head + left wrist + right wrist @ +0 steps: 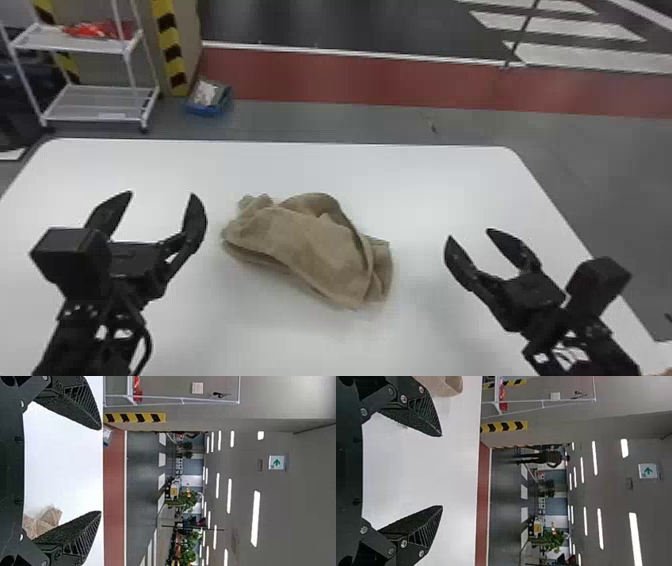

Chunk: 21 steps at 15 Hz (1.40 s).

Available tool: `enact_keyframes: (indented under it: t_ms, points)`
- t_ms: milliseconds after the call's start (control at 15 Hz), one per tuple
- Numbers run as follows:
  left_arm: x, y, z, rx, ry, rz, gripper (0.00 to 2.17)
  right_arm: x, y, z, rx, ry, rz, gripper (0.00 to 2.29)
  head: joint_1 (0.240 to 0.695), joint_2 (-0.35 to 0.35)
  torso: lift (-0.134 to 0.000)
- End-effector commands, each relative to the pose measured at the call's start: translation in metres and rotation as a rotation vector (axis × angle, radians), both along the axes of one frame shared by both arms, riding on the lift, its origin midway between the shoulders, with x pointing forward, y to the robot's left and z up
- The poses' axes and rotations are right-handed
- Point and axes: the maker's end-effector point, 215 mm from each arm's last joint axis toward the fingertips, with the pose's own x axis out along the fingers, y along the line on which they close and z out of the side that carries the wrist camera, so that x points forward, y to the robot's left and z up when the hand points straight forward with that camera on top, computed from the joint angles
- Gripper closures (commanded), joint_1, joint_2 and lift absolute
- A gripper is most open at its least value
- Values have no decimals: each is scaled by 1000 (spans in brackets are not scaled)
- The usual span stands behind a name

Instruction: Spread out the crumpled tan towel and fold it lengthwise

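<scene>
Two grippers, the right gripper [468,234] and left gripper [161,194], have fingers spread apart; between them on the white table [425,175], the crumpled tan towel [310,245] points its long axis from near right to far left.

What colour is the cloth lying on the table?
Tan, best seen in the head view.

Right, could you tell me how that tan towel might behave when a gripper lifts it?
The towel will probably hang limp, since it slumps in soft folds. A pinch might catch several layers together, as they overlap. It seems unlikely to roll, lying in a low heap.
</scene>
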Motion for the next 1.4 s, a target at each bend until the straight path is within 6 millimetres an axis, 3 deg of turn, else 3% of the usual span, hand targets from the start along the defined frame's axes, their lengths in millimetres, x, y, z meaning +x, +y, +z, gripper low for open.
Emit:
enact_keyframes:
  t_ms: [0, 200, 333, 467, 600, 867, 1067, 1333]
  points:
    - [-2, -6, -12, 14, 40, -17, 157, -3, 39, -5, 6, 8, 63, 279, 695, -126, -124]
    - [-18, -28, -27, 1, 85, -56, 174, -7, 60, -30, -85, 55, 101, 279, 695, -79, -124]
    - [-31, -44, -36, -7, 105, -82, 208, -11, 58, -45, -107, 82, 102, 279, 695, -75, -124]
    - [-38, -61, -36, -42, 109, -105, 211, -17, 46, -61, -137, 112, 86, 279, 695, -95, -124]
    - [-46, -87, -34, -129, 127, -158, 211, -23, 21, -74, -151, 142, 48, 279, 695, -119, -124]
    - [-47, -142, -51, -152, 160, -248, 218, -31, -1, -72, -159, 133, 9, 279, 695, -246, -124]
    - [-43, -156, -60, -137, 162, -251, 272, -32, -8, -70, -159, 130, 2, 279, 695, -293, -124]
    - [-40, -148, -61, -79, 154, -226, 272, -32, -7, -65, -157, 117, 4, 279, 695, -320, -124]
